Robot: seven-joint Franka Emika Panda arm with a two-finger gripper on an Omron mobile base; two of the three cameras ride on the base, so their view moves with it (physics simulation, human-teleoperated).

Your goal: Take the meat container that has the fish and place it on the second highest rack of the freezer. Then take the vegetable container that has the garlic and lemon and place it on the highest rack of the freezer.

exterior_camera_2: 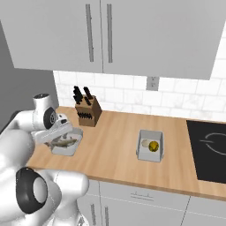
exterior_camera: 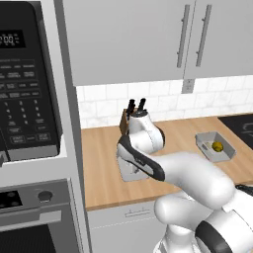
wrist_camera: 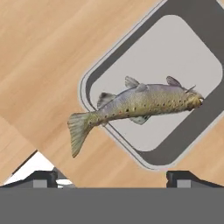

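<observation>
Tool (wrist_camera: pixel 112 177) gapes wide, empty, above the fish (wrist_camera: pixel 135 107), whose tail overhangs the container (wrist_camera: pixel 111 65) rim.

Base views flank counter (exterior_camera_2: pixel 114 145), hand view overhead

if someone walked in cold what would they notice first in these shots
The spotted fish draws the eye first: it lies in a shallow grey container on the wooden counter, its tail hanging over the rim, with the open tool right above it. Next is a second container with the lemon and garlic, further right near the black cooktop. A knife block stands against the tiled wall.
</observation>
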